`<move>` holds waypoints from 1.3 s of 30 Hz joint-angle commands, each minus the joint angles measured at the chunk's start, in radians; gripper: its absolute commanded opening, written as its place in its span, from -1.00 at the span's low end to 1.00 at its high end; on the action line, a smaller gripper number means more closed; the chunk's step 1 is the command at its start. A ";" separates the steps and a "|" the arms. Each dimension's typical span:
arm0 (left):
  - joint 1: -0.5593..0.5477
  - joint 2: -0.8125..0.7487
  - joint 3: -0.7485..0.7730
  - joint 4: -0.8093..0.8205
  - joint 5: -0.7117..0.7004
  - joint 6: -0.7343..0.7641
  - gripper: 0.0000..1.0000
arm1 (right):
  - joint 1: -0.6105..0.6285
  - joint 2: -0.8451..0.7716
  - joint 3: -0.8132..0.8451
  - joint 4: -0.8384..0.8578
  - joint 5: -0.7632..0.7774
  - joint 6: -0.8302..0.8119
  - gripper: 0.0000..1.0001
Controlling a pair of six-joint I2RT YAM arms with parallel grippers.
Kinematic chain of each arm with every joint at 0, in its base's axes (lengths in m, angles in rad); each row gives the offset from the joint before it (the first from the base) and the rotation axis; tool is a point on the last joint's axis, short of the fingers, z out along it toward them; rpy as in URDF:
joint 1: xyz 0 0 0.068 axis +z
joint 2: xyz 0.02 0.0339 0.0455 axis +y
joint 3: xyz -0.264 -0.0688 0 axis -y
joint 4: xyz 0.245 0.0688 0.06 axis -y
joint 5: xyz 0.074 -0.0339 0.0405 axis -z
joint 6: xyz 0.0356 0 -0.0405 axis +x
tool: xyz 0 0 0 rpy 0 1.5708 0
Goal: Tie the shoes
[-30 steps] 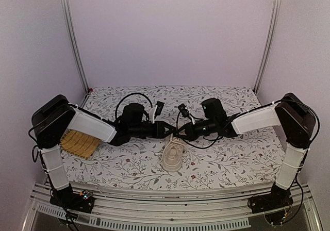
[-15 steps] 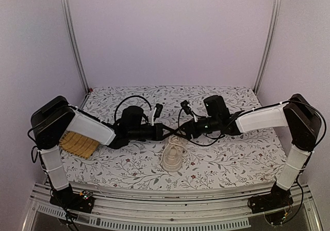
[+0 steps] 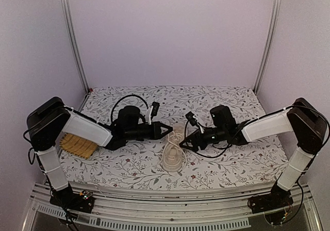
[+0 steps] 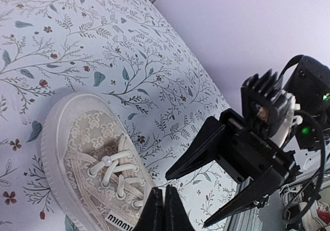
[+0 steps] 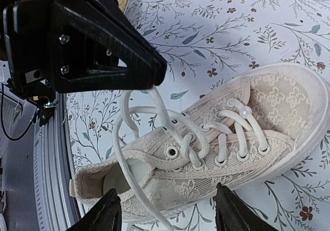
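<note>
Top external view: the left gripper hangs at the left side of the shoe, near its far end, its two fingers pressed together into a point. In the right wrist view those closed fingers pinch the top of a lace, which rises off the shoe in a slack loop to meet them. The right gripper sits just beside the shoe on its right side, facing the left gripper, with its fingers spread wide and holding nothing. A lace strand drops between them.

The shoe lies flat near the middle of the worktop, a little closer to the near edge than to the far one.

There is one shoe, two grippers and one yellow woven mat. The mat lies at the left edge, partly under the left arm.
</note>
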 commanded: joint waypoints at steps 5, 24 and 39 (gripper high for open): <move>-0.011 -0.033 -0.010 0.017 -0.018 0.002 -1.00 | 0.030 0.022 -0.061 0.141 -0.080 0.036 0.19; -0.014 -0.044 -0.008 0.022 -0.010 0.018 -1.00 | 0.053 -0.006 -0.047 0.162 0.024 0.153 -0.95; -0.043 -0.063 -0.066 0.176 0.109 0.057 -1.00 | 0.017 0.059 0.068 -0.002 0.148 0.268 -0.96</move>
